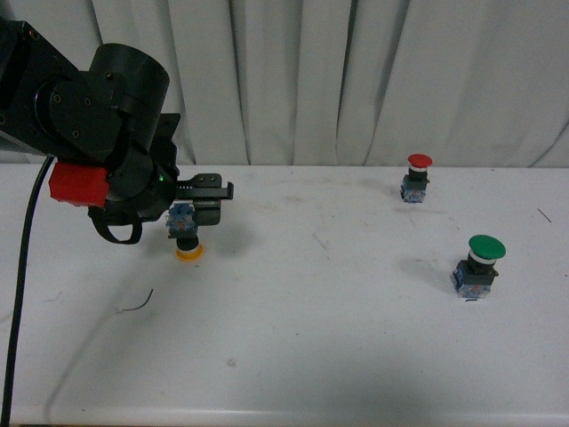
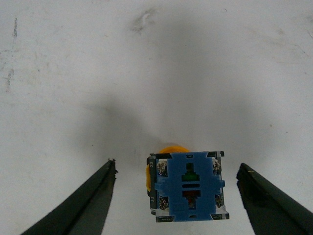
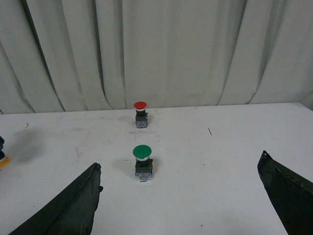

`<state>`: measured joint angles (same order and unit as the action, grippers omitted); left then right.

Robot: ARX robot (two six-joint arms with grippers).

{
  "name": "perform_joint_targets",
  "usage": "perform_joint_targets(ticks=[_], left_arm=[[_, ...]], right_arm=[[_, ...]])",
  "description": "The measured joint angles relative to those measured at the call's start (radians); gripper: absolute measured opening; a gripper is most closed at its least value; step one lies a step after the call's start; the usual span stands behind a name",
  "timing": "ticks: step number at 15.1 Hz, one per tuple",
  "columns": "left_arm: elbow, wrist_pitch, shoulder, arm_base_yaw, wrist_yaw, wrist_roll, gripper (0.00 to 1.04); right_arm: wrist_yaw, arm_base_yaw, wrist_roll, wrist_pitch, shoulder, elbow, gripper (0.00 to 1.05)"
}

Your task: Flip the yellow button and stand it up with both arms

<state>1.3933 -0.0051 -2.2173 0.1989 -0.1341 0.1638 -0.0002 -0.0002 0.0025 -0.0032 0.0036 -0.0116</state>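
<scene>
The yellow button [image 1: 186,240] stands upside down on the white table [image 1: 338,338], with its yellow cap on the surface and its blue base on top. My left gripper [image 1: 197,210] is open and hangs over it, with a finger on either side of the base and a gap on both sides. In the left wrist view the blue base [image 2: 188,186] faces the camera between the open gripper's [image 2: 177,166] fingers. My right gripper [image 3: 180,164] is open and empty, far from the button. A sliver of the yellow cap [image 3: 2,160] shows at the right wrist view's edge. The right arm is not in the front view.
A red-capped button [image 1: 416,176] stands upright at the back right; it also shows in the right wrist view [image 3: 140,113]. A larger green-capped button [image 1: 480,263] stands upright at the right and in front of my right gripper [image 3: 142,159]. White curtains [image 1: 356,80] hang behind the table.
</scene>
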Motion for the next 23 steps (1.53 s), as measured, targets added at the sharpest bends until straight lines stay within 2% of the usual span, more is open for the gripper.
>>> perform_joint_targets(ticks=[1, 4, 6, 7, 10, 14, 17, 21, 22, 23], left_arm=[[0.000, 0.000, 0.000, 0.003, 0.001, 0.005, 0.66], [0.002, -0.007, 0.000, 0.005, 0.008, 0.012, 0.57], [0.008, -0.021, 0.000, 0.009, 0.011, 0.016, 0.37], [0.014, -0.025, 0.000, 0.009, 0.016, 0.020, 0.34], [0.003, -0.043, 0.031, 0.016, 0.027, 0.023, 0.33], [-0.193, 0.040, 0.388, 0.114, 0.032, -0.034, 0.33], [-0.410, 0.064, 0.681, 0.203, 0.003, -0.064, 0.33], [-0.579, 0.051, 0.902, 0.222, -0.018, -0.056, 0.33], [-0.596, 0.076, 0.929, 0.227, 0.002, -0.039, 0.33], [-0.619, 0.149, 0.946, 0.229, 0.063, -0.013, 0.33]], right_arm=[[0.000, 0.000, 0.000, 0.000, 0.000, 0.000, 0.98], [0.000, 0.000, 0.000, 0.000, 0.000, 0.000, 0.98], [0.000, 0.000, 0.000, 0.000, 0.000, 0.000, 0.98], [0.000, 0.000, 0.000, 0.000, 0.000, 0.000, 0.98], [0.000, 0.000, 0.000, 0.000, 0.000, 0.000, 0.98], [0.000, 0.000, 0.000, 0.000, 0.000, 0.000, 0.98], [0.000, 0.000, 0.000, 0.000, 0.000, 0.000, 0.98], [0.000, 0.000, 0.000, 0.000, 0.000, 0.000, 0.98], [0.000, 0.000, 0.000, 0.000, 0.000, 0.000, 0.98], [0.000, 0.000, 0.000, 0.000, 0.000, 0.000, 0.98]])
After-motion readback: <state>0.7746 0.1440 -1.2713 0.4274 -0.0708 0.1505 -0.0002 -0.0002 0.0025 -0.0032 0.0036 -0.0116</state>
